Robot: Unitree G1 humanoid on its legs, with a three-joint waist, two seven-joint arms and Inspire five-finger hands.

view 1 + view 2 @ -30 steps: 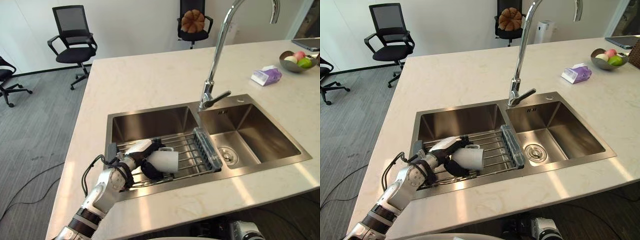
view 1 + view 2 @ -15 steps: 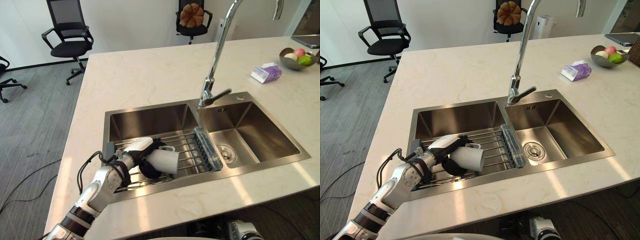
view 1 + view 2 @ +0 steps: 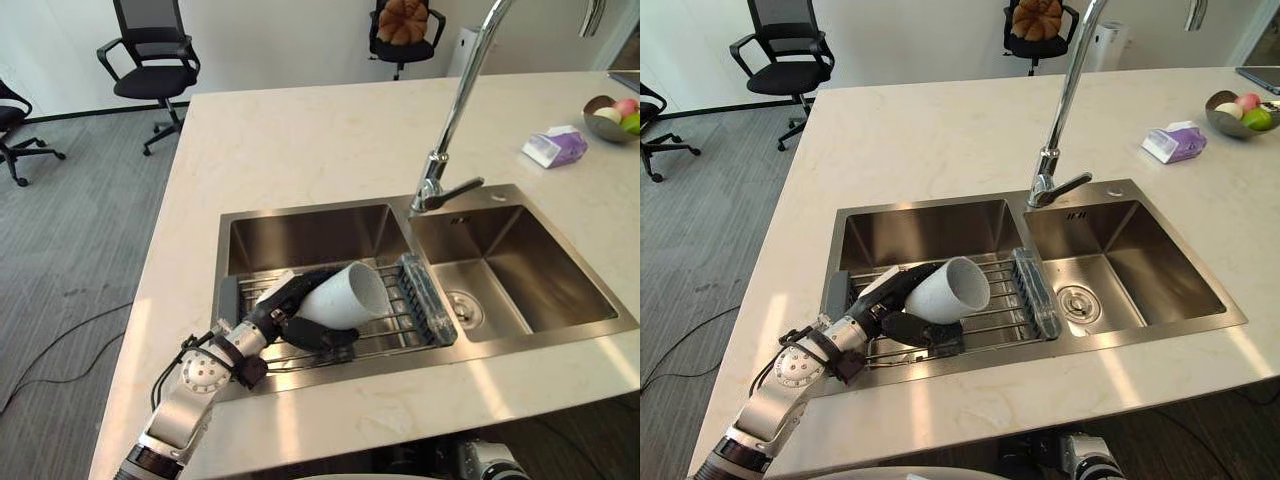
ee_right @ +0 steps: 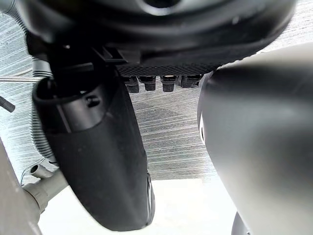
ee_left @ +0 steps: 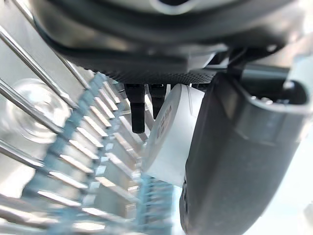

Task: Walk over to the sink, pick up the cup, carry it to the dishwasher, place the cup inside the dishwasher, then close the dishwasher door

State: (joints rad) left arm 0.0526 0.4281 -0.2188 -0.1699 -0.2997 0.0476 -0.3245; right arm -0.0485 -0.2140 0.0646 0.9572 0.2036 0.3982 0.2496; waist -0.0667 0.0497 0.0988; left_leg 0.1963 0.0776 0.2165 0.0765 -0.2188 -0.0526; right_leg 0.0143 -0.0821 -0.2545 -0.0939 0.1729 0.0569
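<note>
Left hand (image 3: 278, 310) curled round the cup (image 3: 347, 295) – handle hidden. Long axis slants – mouth toward the frame's upper right.

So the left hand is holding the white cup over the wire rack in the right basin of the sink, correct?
Not quite: the basin is wrong. The left hand is holding the white cup over the wire rack in the left basin of the sink, as the left eye view shows.
</note>
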